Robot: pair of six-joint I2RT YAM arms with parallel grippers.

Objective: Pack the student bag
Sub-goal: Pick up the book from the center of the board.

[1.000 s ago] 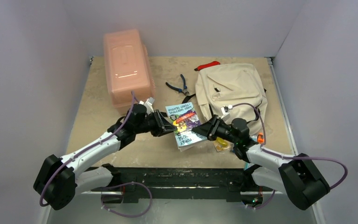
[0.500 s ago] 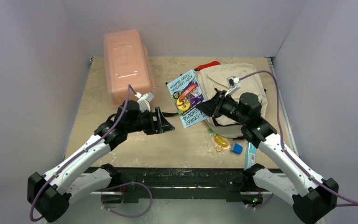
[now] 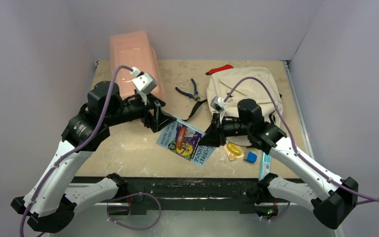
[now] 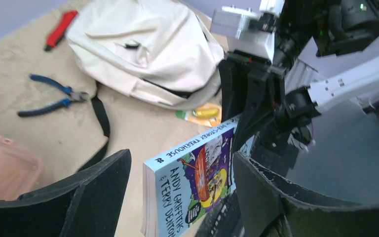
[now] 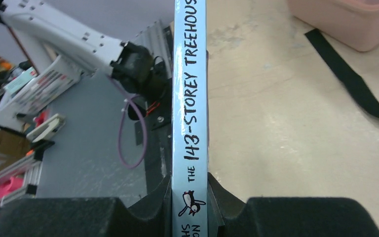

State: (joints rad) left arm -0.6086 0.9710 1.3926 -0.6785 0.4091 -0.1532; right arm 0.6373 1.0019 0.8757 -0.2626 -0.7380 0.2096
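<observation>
— What did your hands hold?
— My right gripper [image 5: 190, 200] pinched the book [image 3: 185, 142] by its spine; my left gripper [image 4: 180, 160] stood spread, one finger on either side of the book's other end.
— And the student bag [image 3: 244, 89]?
— It lay flat at the far right of the table [image 3: 123, 143], behind my right arm; pliers [image 3: 189, 90] lay near its left side.

A cream-beige soft student bag [image 3: 244, 89] lies slumped flat on the far right of the table [image 3: 128, 143], black zipper lines crossing its fabric, one black webbing strap [image 3: 193, 109] trailing off its left side across the tabletop.
</observation>
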